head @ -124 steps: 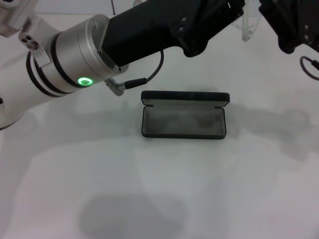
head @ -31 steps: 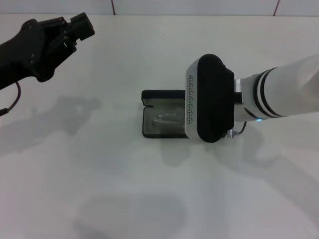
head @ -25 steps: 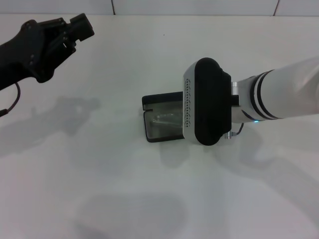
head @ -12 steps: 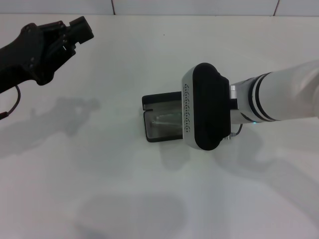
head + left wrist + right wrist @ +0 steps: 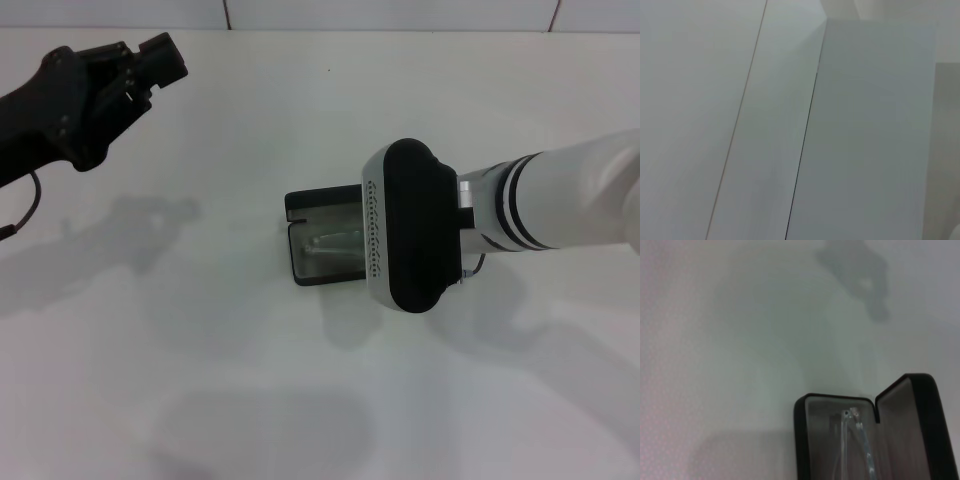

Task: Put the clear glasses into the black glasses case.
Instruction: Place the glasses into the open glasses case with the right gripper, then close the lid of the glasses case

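Observation:
The black glasses case (image 5: pixel 312 240) lies open at the middle of the white table, slightly askew. The clear glasses (image 5: pixel 335 243) lie inside on its grey lining. My right arm reaches in from the right. Its wrist housing (image 5: pixel 405 225) hangs over the case's right half and hides the right gripper beneath it. In the right wrist view the open case (image 5: pixel 805 440) shows two thin transparent arms of the glasses (image 5: pixel 860 440) in the tray, beside the raised lid (image 5: pixel 920 430). My left gripper (image 5: pixel 150 62) is held high at the far left, well away from the case.
A white tabletop (image 5: pixel 200 380) surrounds the case, with arm shadows on it. A tiled wall edge (image 5: pixel 400 15) runs along the back. The left wrist view shows only pale wall panels (image 5: pixel 865 150).
The glasses now lie in the case and the left arm has withdrawn to the far left. Over the last second the case turned slightly askew, and the right wrist drifted a little left and down.

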Tool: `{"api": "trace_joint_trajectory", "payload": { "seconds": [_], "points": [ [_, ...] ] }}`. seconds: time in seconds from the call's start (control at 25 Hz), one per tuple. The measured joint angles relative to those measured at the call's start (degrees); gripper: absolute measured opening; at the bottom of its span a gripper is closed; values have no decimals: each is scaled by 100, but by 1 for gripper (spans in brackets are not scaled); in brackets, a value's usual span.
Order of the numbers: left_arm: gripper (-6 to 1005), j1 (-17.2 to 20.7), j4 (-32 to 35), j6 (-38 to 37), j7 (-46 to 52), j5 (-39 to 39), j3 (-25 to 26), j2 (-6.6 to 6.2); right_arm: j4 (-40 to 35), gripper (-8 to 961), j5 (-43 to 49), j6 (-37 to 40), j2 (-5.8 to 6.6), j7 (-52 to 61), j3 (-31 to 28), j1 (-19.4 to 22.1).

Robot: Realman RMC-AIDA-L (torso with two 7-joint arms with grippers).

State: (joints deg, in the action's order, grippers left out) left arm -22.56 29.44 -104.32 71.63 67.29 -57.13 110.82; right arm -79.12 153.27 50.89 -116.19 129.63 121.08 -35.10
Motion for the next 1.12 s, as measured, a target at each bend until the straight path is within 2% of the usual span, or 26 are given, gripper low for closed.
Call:
{"api": "trace_joint_trajectory", "payload": {
  "seconds": [0.68, 1.12],
  "points": [
    [124, 56, -9, 0, 0, -14, 0, 0, -176, 90, 14, -9, 0, 18, 30, 113],
    [128, 59, 26, -51, 0, -14, 0, 0, -907, 91, 23, 314, 14, 5, -7, 555]
  ]
}}
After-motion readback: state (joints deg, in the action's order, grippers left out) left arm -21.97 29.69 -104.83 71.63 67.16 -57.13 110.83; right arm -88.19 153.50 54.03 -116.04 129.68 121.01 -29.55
